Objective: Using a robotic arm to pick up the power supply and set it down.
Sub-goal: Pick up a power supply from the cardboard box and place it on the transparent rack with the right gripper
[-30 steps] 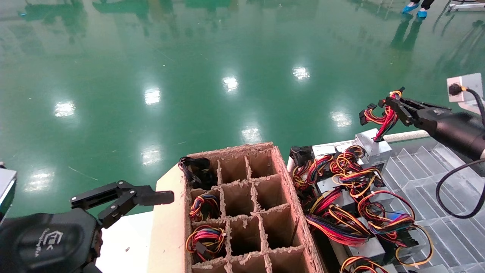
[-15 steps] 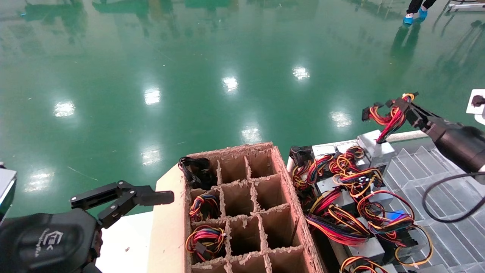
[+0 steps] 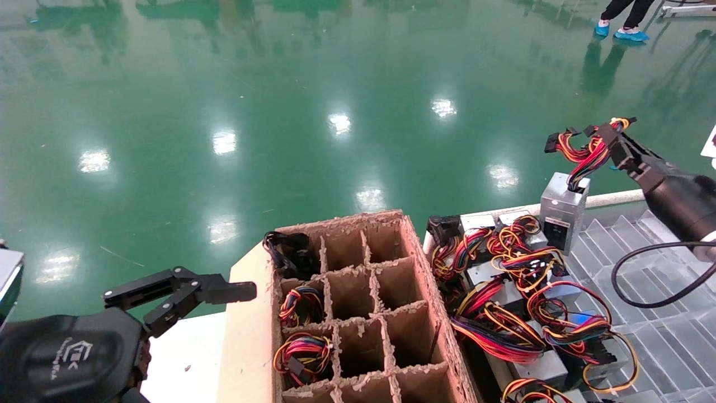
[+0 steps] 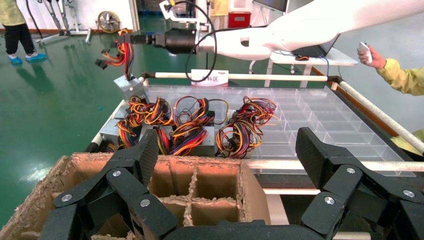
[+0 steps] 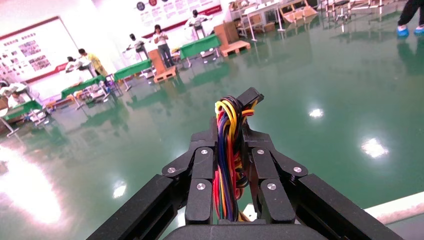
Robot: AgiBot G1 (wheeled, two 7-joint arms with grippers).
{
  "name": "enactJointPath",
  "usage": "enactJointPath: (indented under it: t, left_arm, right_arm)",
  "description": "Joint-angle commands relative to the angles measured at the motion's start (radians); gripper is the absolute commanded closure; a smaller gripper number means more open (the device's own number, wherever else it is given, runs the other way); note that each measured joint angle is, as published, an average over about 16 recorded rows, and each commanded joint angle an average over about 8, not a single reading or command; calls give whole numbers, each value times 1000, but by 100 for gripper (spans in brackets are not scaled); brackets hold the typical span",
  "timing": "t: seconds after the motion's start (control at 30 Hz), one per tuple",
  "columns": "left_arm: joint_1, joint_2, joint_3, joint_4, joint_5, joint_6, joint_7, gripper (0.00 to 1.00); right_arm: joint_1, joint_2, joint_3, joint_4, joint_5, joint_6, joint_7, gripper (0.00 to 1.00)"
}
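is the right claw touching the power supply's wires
Touching: the right wrist view shows the right claw shut on the wire bundle.

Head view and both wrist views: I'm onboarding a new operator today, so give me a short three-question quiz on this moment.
1. True or false: the right end effector grips the power supply by its metal case.
2. The left end effector is: A) open, beside the cardboard divider box; B) shut on wires; C) inside a compartment.
3. Fill in: the power supply hangs above the other supplies on the ____ tray.

Key
1. False: it pinches the wire bundle; the case dangles below.
2. A.
3. Clear plastic.
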Motion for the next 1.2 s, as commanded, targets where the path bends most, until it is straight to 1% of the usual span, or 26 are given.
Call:
enactJointPath:
  t: [0.03,0.37,0.6,0.9,1.2]
  left_arm:
    - [0,0,0,0,0,0,0,0]
    - [0,0,0,0,0,0,0,0]
    - [0,0,0,0,0,0,0,0]
    - [0,0,0,0,0,0,0,0]
    - [0,0,1,0,0,0,0,0]
  right_arm:
    - [-4,-7,2,3,3,4,-15,100]
    - [-15,-48,23,-4,33,28,-30,100]
    - [-61,-70,67,-20,97,39,-23,100]
    - [-132,-74,129,-18,186,26,-29,100]
    - [-154,-64,138,-7,200,25,-35,100]
